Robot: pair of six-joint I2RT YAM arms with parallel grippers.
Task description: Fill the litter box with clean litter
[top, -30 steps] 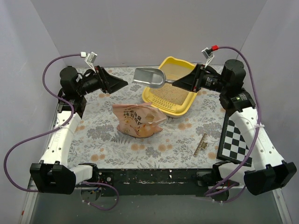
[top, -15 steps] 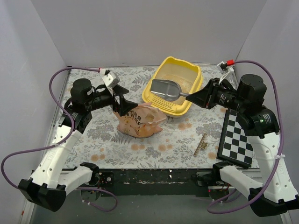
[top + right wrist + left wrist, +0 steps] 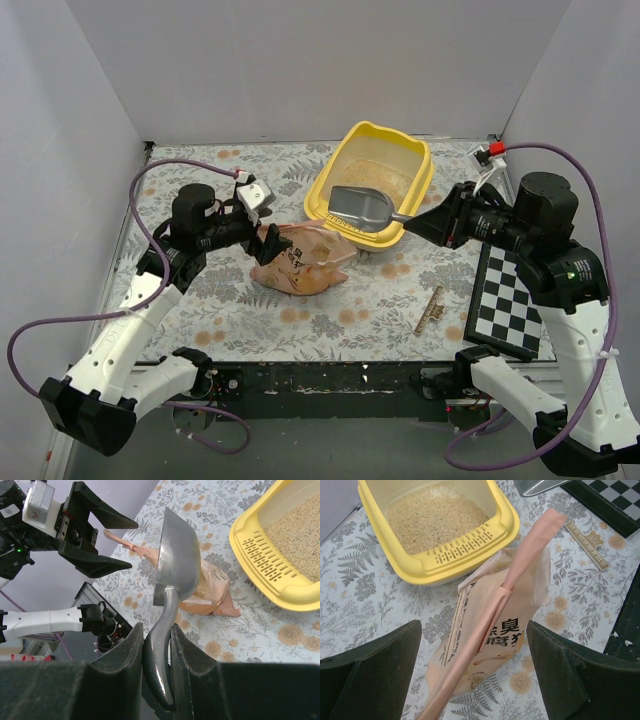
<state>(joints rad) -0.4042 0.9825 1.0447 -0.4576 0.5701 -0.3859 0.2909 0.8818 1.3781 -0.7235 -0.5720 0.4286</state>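
Note:
The yellow litter box (image 3: 425, 165) stands at the back of the table with clean litter (image 3: 378, 178) spread over its floor; the left wrist view shows its slotted lip (image 3: 465, 550) and the litter (image 3: 435, 517). A peach-pink bag (image 3: 300, 262) lies in front of it, its mouth gaping toward the box. My left gripper (image 3: 266, 238) is open, and its jaws straddle the bag's raised top strip (image 3: 490, 625) without touching it. My right gripper (image 3: 157, 630) is shut on the handle of a grey metal scoop (image 3: 362, 208), which hangs over the box's front lip with its bowl empty.
A black-and-white checkerboard (image 3: 510, 300) lies at the right edge and a small brass ruler (image 3: 430, 310) beside it. A floral cloth (image 3: 230, 310) covers the table. White walls close in the back and both sides.
My left arm swung in from the back left and down to the bag while its jaws widened. My right arm drew back to the right, carrying the scoop toward the box's front lip.

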